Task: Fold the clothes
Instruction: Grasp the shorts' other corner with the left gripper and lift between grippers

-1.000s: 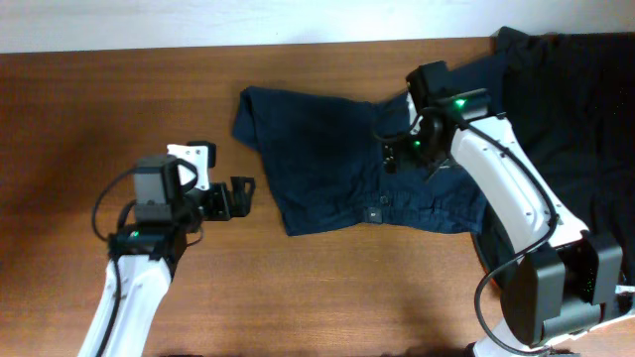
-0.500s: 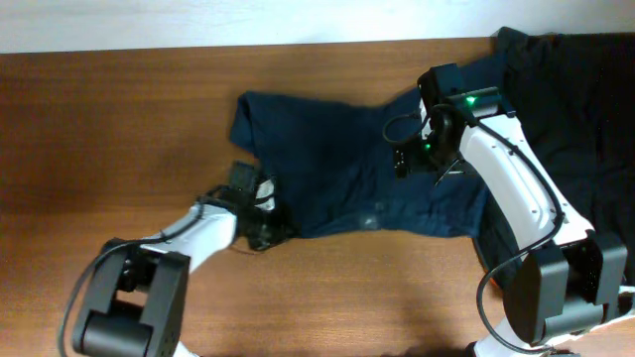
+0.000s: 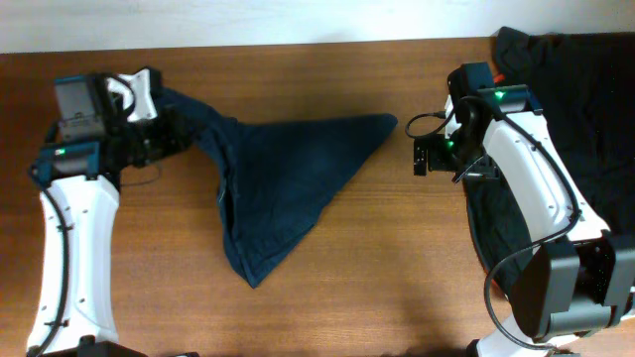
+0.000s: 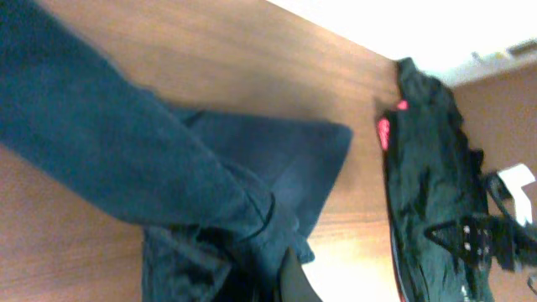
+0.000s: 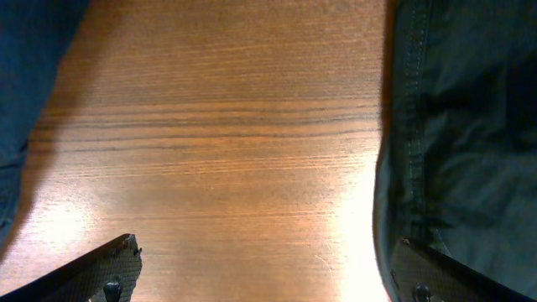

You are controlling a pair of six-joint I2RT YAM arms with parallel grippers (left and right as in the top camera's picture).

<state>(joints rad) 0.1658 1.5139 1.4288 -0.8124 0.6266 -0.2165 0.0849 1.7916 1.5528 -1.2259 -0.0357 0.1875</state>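
Overhead we see the left gripper clamped on the far-left corner of the navy shorts, which spread in a rough triangle across the middle of the table. The right gripper hangs over bare wood between the shorts and the black clothes at the right. In the left wrist view we see navy cloth bunched at a finger. In the right wrist view the fingers stand wide apart, holding nothing
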